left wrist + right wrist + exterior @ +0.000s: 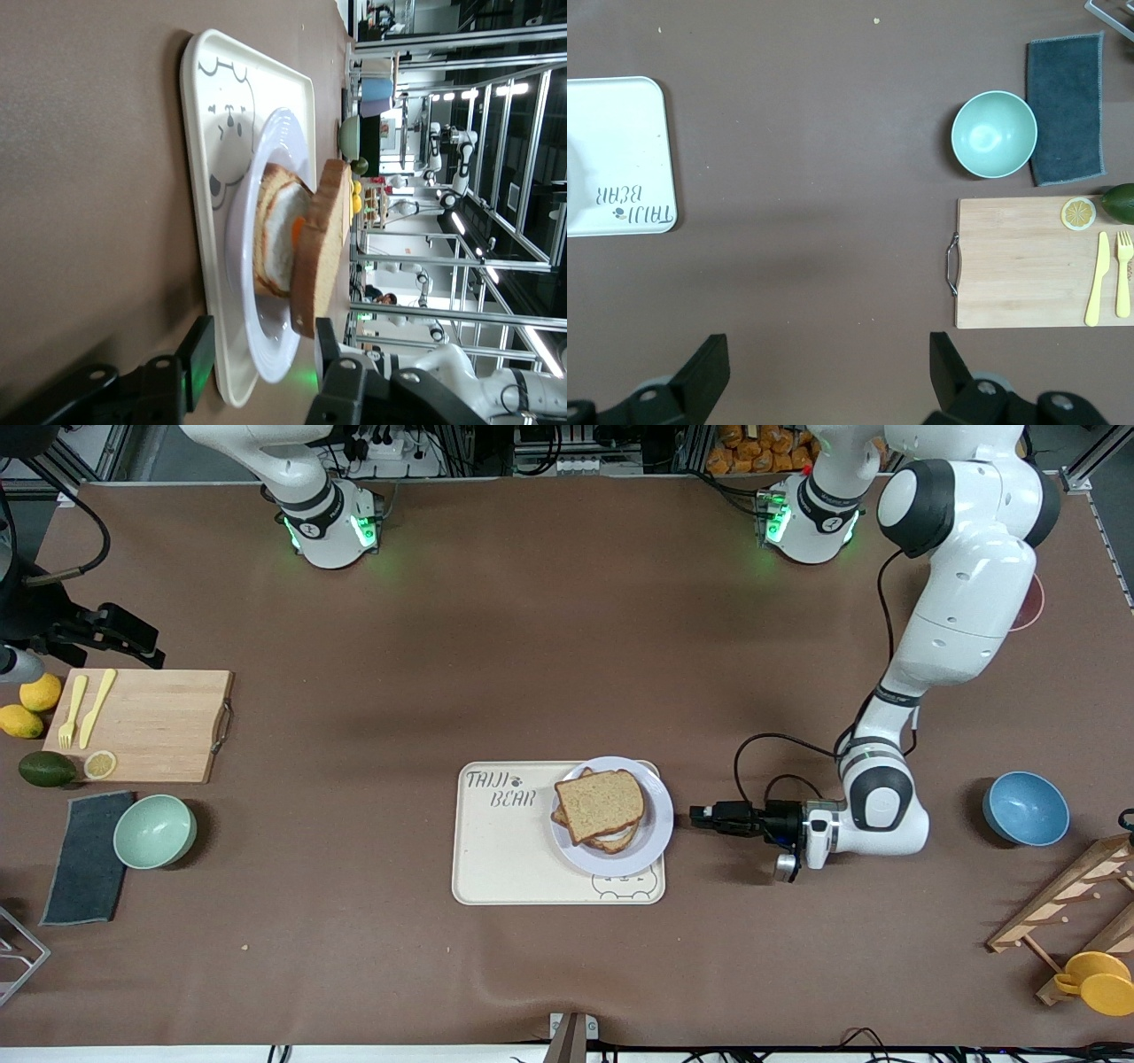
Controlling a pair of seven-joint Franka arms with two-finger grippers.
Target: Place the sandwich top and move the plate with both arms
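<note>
The sandwich top [601, 804], a brown bread slice, lies on a stack of egg and bread on the pale round plate [657, 833]. The plate rests on the cream tray [496, 859], at the tray's end toward the left arm. My left gripper [700, 815] is low over the table beside the plate's rim, open and holding nothing. In the left wrist view the plate's rim [266, 354] lines up with the gap between the left gripper's [263, 335] fingers, and the sandwich top [323, 239] sits tilted over the egg. My right gripper [830, 354] hangs open high over bare table.
A wooden cutting board [151, 724] with a yellow fork and knife, lemons, an avocado, a mint bowl [154, 831] and a dark cloth [89, 856] lie toward the right arm's end. A blue bowl [1025, 808] and a wooden rack [1076, 903] lie toward the left arm's end.
</note>
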